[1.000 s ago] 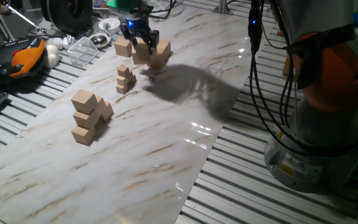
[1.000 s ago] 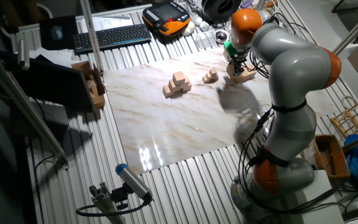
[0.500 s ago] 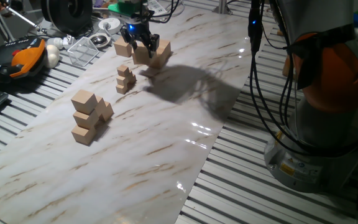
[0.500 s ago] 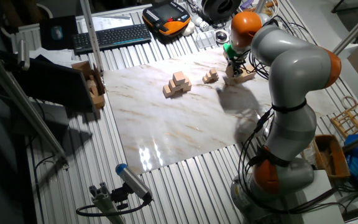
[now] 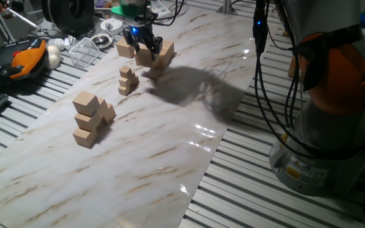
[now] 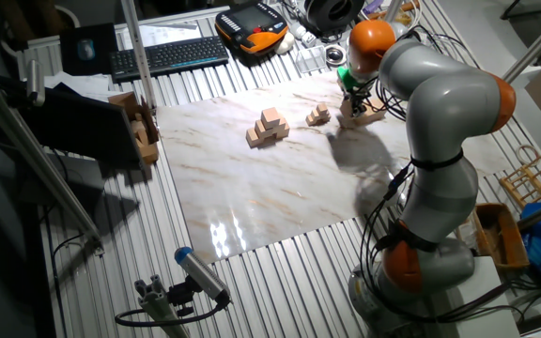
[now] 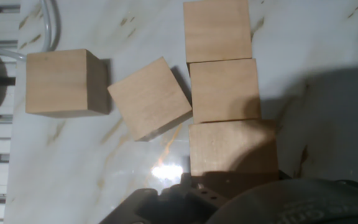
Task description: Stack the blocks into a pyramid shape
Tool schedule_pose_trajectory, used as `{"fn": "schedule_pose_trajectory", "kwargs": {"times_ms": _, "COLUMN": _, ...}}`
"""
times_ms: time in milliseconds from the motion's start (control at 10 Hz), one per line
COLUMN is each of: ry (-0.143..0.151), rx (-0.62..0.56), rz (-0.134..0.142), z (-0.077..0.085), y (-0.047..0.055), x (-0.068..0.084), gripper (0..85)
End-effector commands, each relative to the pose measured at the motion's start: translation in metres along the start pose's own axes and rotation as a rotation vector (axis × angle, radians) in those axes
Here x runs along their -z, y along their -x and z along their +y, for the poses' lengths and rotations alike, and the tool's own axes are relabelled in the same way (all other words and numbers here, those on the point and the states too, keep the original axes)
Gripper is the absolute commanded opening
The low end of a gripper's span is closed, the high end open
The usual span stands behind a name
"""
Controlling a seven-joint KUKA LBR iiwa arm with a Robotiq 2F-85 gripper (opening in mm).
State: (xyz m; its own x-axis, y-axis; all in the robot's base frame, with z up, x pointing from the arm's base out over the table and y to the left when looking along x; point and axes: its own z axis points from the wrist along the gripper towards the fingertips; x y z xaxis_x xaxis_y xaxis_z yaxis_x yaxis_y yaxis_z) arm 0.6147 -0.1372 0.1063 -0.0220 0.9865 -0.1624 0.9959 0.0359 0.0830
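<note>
You have the gripper [image 5: 141, 43] low over a cluster of blocks [image 5: 151, 54] at the far end of the marble tabletop [image 5: 170, 139], close to the clutter along that edge. In the hand view you see five tan cubes from above: three in a touching column [image 7: 222, 93], one rotated cube [image 7: 149, 98] with a corner just beside that column, and one more [image 7: 61, 82] apart on the left. The fingers do not show clearly in any view, so you cannot tell whether they are spread or pinching a block. Nearer the middle of the tabletop sits a stepped pile of larger cubes [image 5: 90, 118] with a single cube on top, and between it and the gripper stands a small stack of much smaller cubes [image 5: 127, 80]. In the other fixed view the arm [image 6: 440, 141] bends over the right side of the tabletop.
</note>
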Motion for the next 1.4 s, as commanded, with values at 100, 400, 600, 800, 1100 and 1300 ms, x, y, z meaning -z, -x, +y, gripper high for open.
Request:
{"fn": "schedule_pose_trajectory", "kwargs": {"times_ms": 100, "ry": -0.001, "rx": 0.001, "rz": 0.002, "z": -0.002, "y": -0.001, "x": -0.004, "gripper": 0.0}}
{"fn": "schedule_pose_trajectory", "kwargs": {"times_ms": 400, "ry": -0.004, "rx": 0.008, "rz": 0.007, "z": -0.002, "y": 0.000, "x": -0.010, "gripper": 0.0}}
{"fn": "schedule_pose_trajectory", "kwargs": {"times_ms": 600, "ry": 0.006, "rx": 0.009, "rz": -0.004, "z": -0.003, "y": -0.003, "x": -0.017, "gripper": 0.0}}
{"fn": "schedule_pose_trajectory", "kwargs": {"times_ms": 800, "ry": 0.006, "rx": 0.011, "rz": -0.007, "z": -0.003, "y": -0.002, "x": -0.019, "gripper": 0.0}}
{"fn": "schedule_pose_trajectory", "kwargs": {"times_ms": 1100, "ry": 0.009, "rx": 0.015, "rz": -0.006, "z": -0.003, "y": -0.002, "x": -0.022, "gripper": 0.0}}
{"fn": "schedule_pose_trajectory", "kwargs": {"times_ms": 1300, "ry": 0.015, "rx": 0.016, "rz": -0.011, "z": -0.004, "y": -0.003, "x": -0.028, "gripper": 0.0}}
